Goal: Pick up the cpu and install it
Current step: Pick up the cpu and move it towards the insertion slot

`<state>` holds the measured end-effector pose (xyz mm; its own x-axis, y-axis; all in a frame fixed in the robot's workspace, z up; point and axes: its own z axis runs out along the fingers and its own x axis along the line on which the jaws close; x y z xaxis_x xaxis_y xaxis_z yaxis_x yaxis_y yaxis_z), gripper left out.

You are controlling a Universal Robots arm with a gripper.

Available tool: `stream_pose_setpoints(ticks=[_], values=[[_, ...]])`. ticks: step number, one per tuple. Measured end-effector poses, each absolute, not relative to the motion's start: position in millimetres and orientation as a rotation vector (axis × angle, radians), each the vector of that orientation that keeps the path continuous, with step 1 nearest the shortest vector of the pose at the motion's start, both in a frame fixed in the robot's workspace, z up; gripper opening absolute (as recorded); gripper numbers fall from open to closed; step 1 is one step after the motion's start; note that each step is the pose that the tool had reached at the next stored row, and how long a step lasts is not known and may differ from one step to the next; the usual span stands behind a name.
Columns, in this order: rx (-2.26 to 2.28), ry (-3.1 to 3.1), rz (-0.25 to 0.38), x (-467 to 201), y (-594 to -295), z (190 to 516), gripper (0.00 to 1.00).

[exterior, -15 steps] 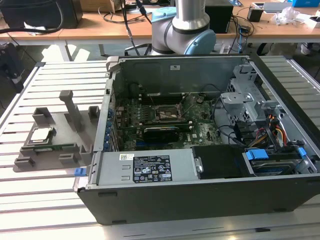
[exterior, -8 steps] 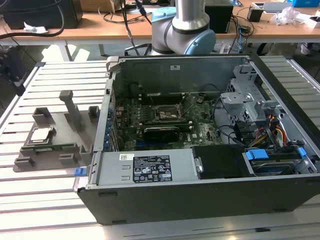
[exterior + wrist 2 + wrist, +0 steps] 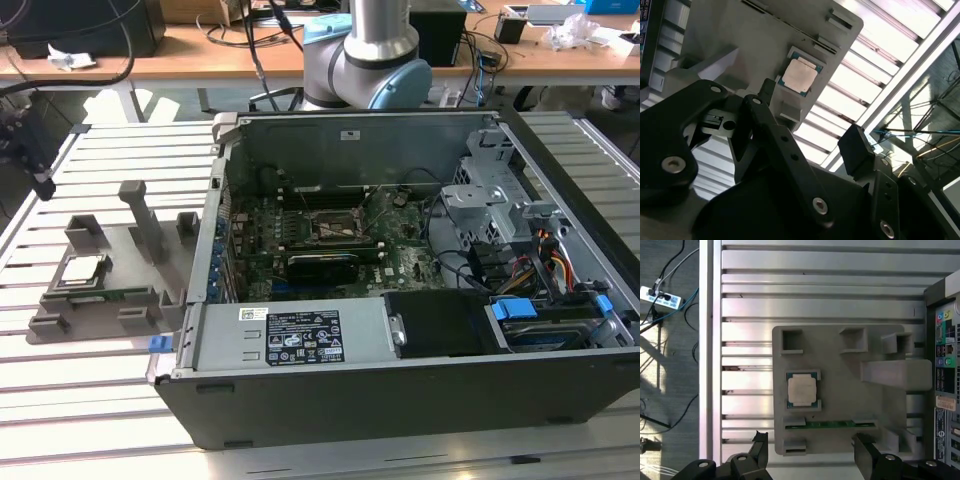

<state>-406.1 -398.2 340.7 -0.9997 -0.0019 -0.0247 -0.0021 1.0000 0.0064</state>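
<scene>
The cpu, a small square chip with a shiny silver top and a thin green edge, lies flat in a recess of the grey plastic tray. In the exterior view the cpu rests on that tray, to the left of the computer case. My gripper hovers above the tray and off to one side of the chip, open, with nothing between its black fingers. The second wrist view shows the cpu beyond the spread gripper. The black gripper hangs at the exterior view's far left.
The open computer case lies at the exterior view's right, its black socket on the motherboard. A green memory stick sits in a tray slot near the cpu. Grey posts rise from the tray. The table is slatted aluminium.
</scene>
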Motion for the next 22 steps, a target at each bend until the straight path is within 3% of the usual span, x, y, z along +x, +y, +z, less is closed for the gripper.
stream_pose_setpoints(ticks=[22], values=[[-0.003,3.12,0.01,-406.1,-398.2,304.3,0.78]])
